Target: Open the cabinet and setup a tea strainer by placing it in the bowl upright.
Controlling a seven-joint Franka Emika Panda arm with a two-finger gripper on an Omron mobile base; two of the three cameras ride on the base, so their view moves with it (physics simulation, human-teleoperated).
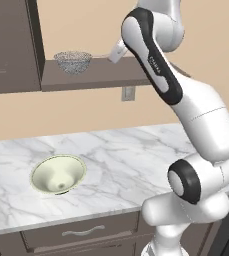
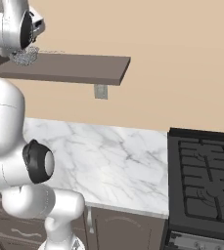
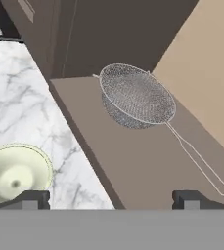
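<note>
Sitting upright on brown shelf (image 3: pixel 133 161) above marble counter (image 1: pixel 136 150), tea strainer (image 3: pixel 137 95) pointing handle toward 5 o'clock, gripper (image 3: pixel 112 199) spreading wide.

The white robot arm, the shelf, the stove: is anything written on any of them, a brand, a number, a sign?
No text can be read anywhere.
White robot arm: a small grey marking on its dark band, too small and blurred to read.
Small grey wall plate under the brown shelf: blank.
Black stove, silver wire-mesh tea strainer, pale cream-green bowl, white marble counter: no lettering.
</note>
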